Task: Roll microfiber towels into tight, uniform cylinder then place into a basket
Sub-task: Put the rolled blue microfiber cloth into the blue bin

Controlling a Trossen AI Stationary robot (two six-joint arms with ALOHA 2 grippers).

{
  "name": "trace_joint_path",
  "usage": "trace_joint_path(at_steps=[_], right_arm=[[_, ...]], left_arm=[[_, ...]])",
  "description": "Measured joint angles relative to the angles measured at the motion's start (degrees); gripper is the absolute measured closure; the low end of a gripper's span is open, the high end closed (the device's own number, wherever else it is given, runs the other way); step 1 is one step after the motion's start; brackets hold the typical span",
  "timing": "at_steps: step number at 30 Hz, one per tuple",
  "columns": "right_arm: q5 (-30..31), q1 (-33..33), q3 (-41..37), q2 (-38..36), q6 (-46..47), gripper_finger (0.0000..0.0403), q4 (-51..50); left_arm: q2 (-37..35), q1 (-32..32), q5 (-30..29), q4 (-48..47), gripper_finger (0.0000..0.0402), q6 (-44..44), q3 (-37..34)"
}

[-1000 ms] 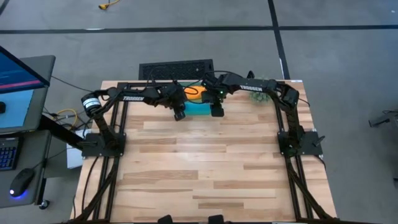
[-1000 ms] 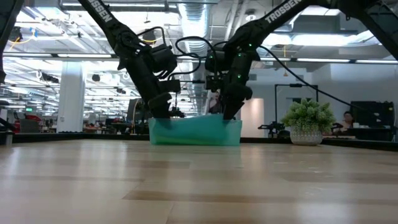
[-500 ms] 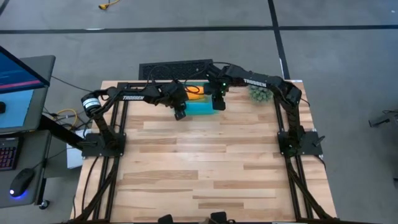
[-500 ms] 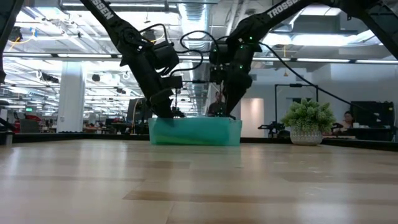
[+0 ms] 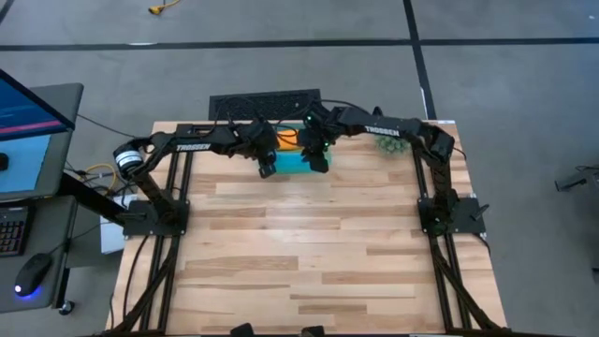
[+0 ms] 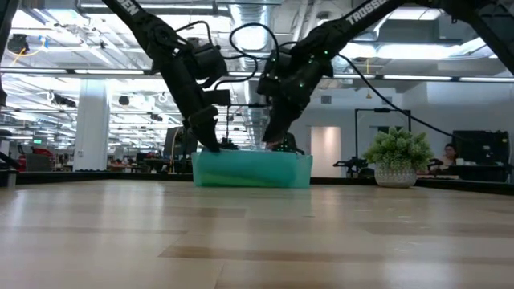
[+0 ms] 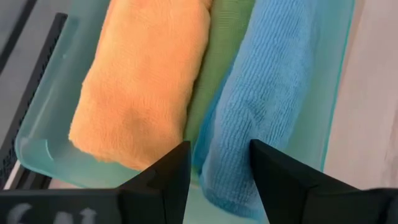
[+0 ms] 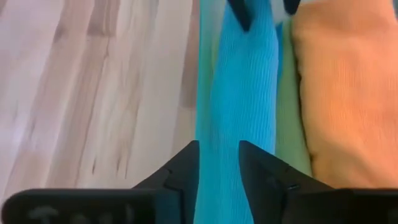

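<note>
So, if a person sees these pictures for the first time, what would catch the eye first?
Probably the teal basket at the table's far edge, with both arms bent over it. Inside lie three rolled towels side by side: the orange towel, the green towel in the middle, the blue towel.

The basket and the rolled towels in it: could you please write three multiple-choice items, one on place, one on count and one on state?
1. Where on the table is the basket?
A. far edge, middle
B. near edge
C. right corner

2. How many towels show in it?
A. one
B. three
C. five

3. How does the left tool stand?
A. shut on the orange towel
B. open over the blue towel
C. open over bare wood

Key: 1 A, the high view shows it at the far edge; 2 B, orange towel, green towel, blue towel; 3 B, its fingers stand apart above the blue roll.
</note>
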Motion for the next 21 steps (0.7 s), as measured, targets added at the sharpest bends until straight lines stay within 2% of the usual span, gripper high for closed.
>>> trace_joint_path(at_steps=[12,21], right_arm=[[2.86,0.98,-1.22,0.24,4.04,0.0322,3.8],[3.81,1.65,-1.19,5.66,6.12,0.0356,4.66]], left_arm=[[-1.03,-0.02,-0.06,-2.26,0.0244,0.0,0.02],[-3.85,-0.11,-0.96,-4.08,0.0244,0.94,0.02]])
